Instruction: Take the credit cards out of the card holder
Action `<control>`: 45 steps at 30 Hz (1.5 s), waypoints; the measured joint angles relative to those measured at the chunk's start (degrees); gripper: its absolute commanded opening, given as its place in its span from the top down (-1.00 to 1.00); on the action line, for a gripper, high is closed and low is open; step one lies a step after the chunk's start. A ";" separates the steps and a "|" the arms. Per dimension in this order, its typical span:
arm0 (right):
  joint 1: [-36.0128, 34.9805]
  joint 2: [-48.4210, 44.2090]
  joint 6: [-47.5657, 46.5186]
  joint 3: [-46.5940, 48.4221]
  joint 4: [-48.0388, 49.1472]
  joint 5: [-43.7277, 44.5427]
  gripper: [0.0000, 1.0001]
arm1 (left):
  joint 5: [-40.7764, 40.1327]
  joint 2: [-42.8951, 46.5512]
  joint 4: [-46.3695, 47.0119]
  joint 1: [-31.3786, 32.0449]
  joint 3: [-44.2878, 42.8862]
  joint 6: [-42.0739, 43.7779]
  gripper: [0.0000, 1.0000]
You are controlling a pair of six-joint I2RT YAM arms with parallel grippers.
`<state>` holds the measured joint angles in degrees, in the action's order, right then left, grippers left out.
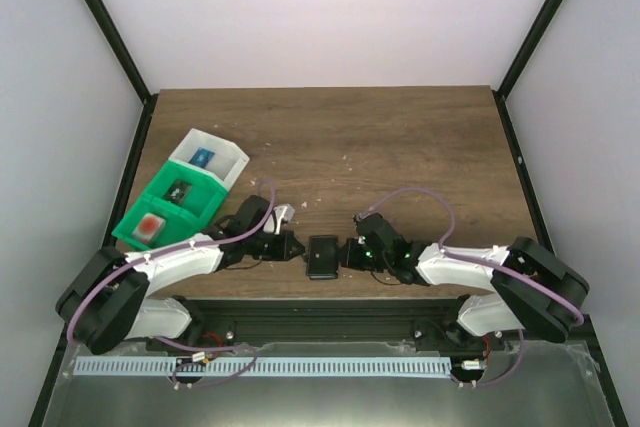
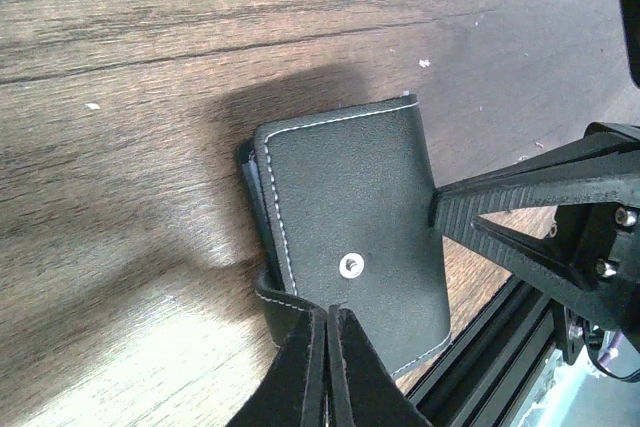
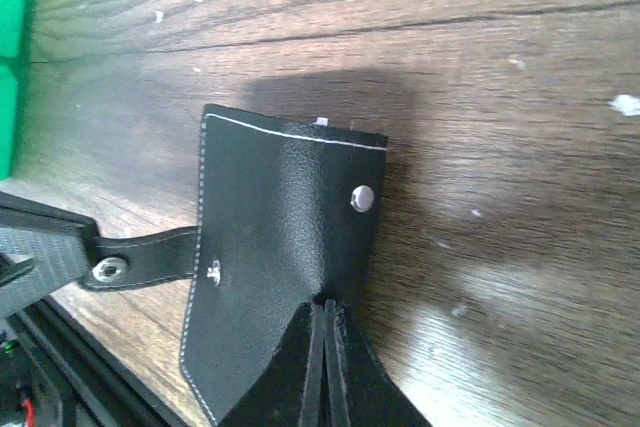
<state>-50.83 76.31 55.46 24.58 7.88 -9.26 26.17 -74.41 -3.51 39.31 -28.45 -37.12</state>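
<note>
Currently: card holder (image 1: 322, 257) lies folded, black outer face up, on table (image 1: 400, 147) near front edge, between both arms. Left gripper (image 2: 328, 317) fingers pressed together, pinching holder's snap strap (image 3: 150, 252); strap stretched sideways, unsnapped. Right gripper (image 3: 325, 312) fingers together, clamped on holder's opposite edge. Green and white bins (image 1: 185, 192) side by side at left.

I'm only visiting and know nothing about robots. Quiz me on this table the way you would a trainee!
1. True or false: the card holder lies inside the green bin.
2. Which gripper clamps it? A: left gripper only; B: right gripper only; C: both.
3. Fill in: its snap strap is ___.
Key: 1 false, the green bin stands apart from it; 2 C; 3 unfastened.
</note>
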 measured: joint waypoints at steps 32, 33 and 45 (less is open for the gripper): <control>-5.51 1.81 -2.93 14.05 -20.37 5.22 -0.42 | 6.47 7.98 7.37 0.00 4.02 -6.58 1.00; -5.62 1.81 -3.02 14.19 -20.35 5.14 -0.43 | 6.49 7.93 7.34 0.00 3.87 -6.58 1.00; -5.77 3.02 -4.39 15.43 -23.06 6.25 -0.35 | 6.93 7.93 7.19 0.00 2.64 -6.60 1.00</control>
<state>-56.60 79.33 51.07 40.01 -15.18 -3.01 33.10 -66.48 3.68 39.31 -25.80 -43.72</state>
